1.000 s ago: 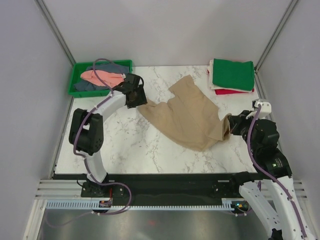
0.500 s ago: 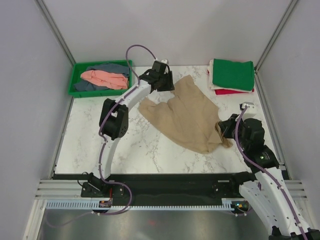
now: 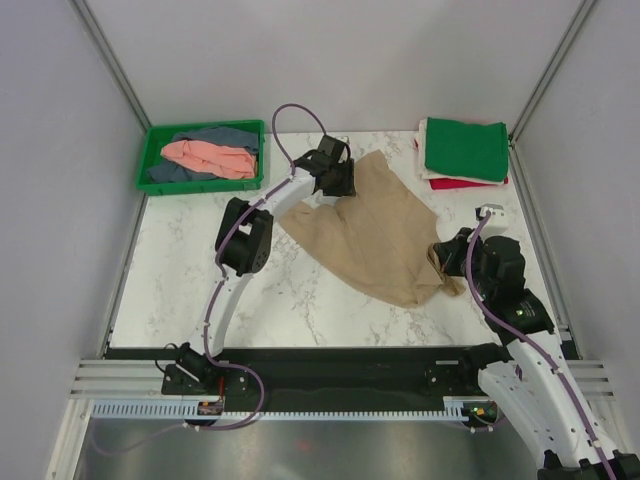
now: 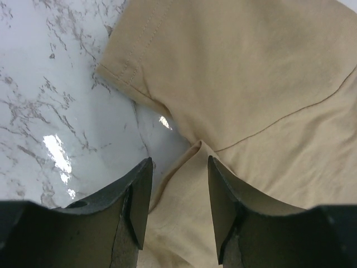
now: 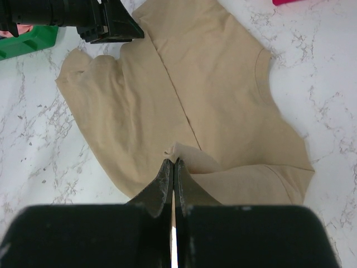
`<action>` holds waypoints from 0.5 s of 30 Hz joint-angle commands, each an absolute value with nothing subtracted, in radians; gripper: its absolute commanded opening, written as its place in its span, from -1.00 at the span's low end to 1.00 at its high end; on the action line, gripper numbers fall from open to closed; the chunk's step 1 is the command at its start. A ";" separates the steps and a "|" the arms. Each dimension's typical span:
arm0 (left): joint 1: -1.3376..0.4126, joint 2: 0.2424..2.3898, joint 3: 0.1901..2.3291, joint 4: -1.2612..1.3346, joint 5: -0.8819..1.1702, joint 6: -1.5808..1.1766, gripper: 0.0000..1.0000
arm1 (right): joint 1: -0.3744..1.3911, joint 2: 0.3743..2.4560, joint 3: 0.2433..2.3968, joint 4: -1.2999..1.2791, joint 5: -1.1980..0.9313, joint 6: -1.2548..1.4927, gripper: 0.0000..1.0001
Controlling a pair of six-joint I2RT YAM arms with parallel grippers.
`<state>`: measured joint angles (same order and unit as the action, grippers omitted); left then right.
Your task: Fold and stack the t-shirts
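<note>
Left end effector reached soft, creased tan t-shirt.

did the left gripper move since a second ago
Yes: the left gripper swung right, away from the green tray, over to the tan t-shirt.

White marble tabletop, plain grey walls, aluminium corner posts
</note>
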<state>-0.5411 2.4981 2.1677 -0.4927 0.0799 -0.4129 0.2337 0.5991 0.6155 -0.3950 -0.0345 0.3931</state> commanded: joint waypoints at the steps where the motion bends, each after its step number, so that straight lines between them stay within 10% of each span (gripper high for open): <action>1: -0.543 2.522 2.227 -0.483 0.071 -0.359 0.04 | 0.235 0.598 0.611 -0.348 -0.052 0.391 -1.00; 15: -0.548 2.432 2.123 -0.485 0.006 -0.388 -0.86 | 0.235 0.607 0.604 -0.342 -0.052 0.390 -1.00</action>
<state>-0.5415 2.5141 2.1574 -0.4885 0.0586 -0.4023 0.2337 0.6090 0.6083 -0.3870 -0.0387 0.3931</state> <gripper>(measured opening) 0.117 0.009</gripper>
